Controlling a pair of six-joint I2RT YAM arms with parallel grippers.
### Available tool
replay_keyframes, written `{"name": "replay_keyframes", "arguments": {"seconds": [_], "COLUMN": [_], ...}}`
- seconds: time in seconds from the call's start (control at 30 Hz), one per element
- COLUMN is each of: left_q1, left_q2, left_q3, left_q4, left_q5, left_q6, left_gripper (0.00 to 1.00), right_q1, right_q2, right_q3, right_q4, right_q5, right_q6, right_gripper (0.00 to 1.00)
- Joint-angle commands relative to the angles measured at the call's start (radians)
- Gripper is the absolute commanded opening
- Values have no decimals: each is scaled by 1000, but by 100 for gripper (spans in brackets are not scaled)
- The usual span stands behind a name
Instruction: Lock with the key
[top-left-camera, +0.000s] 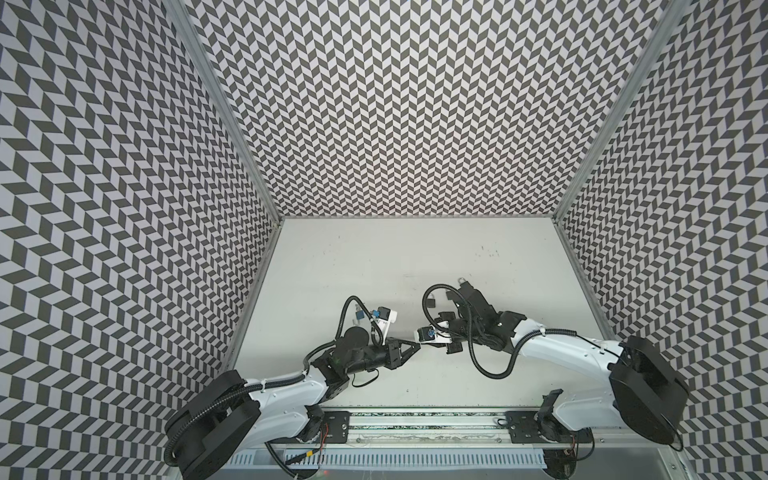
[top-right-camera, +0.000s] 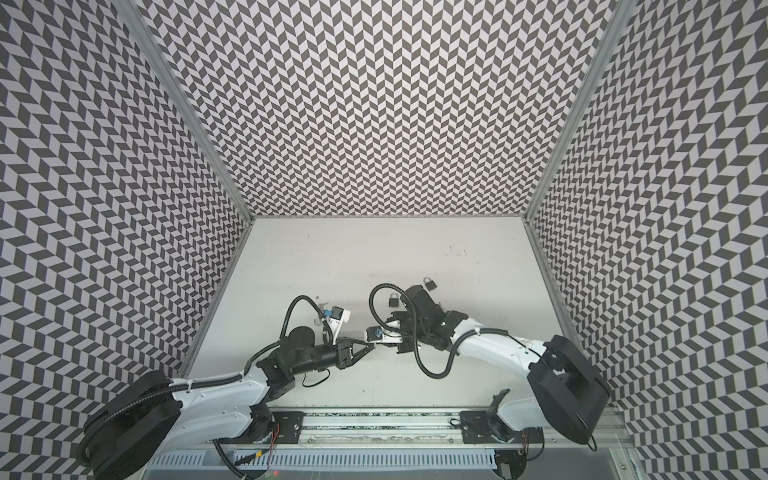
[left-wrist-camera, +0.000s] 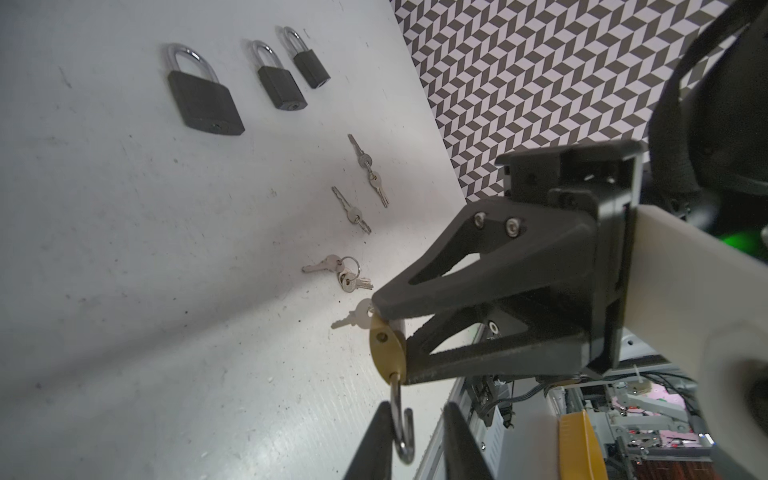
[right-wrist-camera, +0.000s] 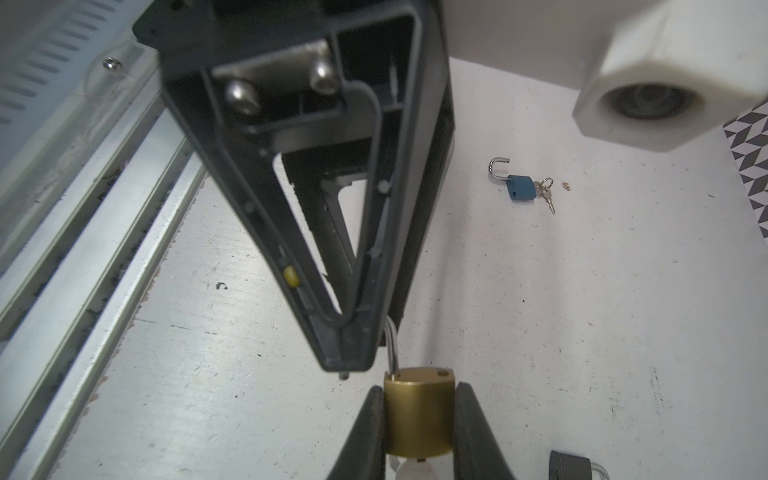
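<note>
- right tool (right-wrist-camera: 419, 399) is clamped on the body of the brass padlock (right-wrist-camera: 417, 424), one finger flat on each side, padlock held up off the table (right-wrist-camera: 623, 332)
- left tool (left-wrist-camera: 417, 405) has its fingers (left-wrist-camera: 376, 436) close together on either side of the padlock's open shackle (left-wrist-camera: 401, 432). The hook sits against one finger and there's a sliver of gap on the other side, so honestly I can't tell if it's actually pinching it
- a silver key (left-wrist-camera: 356, 318) pokes out right next to the padlock body, behind the right tool's finger. Can't tell whether it's in the keyhole
- in both top views the two tools meet tip to tip over the front middle of the table, left tool (top-left-camera: 417, 344) reaching in from its own side
- farther out on the table: three black padlocks (left-wrist-camera: 203, 104) in a row with shackles shut, and a few loose key sets (left-wrist-camera: 351, 212) near them
- out on the open table beside the left arm there's a blue padlock (right-wrist-camera: 519, 187) lying with its shackle popped open and keys at its base
- a grey padlock (right-wrist-camera: 569, 465) peeks in at the frame edge
</note>
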Motion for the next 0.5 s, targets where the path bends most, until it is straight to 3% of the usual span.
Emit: {"name": "replay_keyframes", "arguments": {"seconds": [0.0,0.23,0.33,0.4,0.47], "left_q1": [-5,-6,-6,-4,-4], "left_q2": [0,-21,-56,-93,-152], "left_q3": [31,39,47,62,82], "left_q4": [22,-28,-76,-134,-210], "left_q5": [-1,-16,-41,-61,-100], "left_q6": [-1,1,15,40,69], "left_gripper": [15,1,0,0,0], "right_q1": [-3,-3,-3,-3,-3], "right_q2": [-25,-28,-39,-55,-78], "right_q3": [-9,-12,-10,-7,-4], "right_q4": [53,58,60,68,105], "right_q5": [-29,-27,-28,-29,-23], "right_q6": [9,10,17,36,130], "right_gripper": [14,14,18,43,59]}}
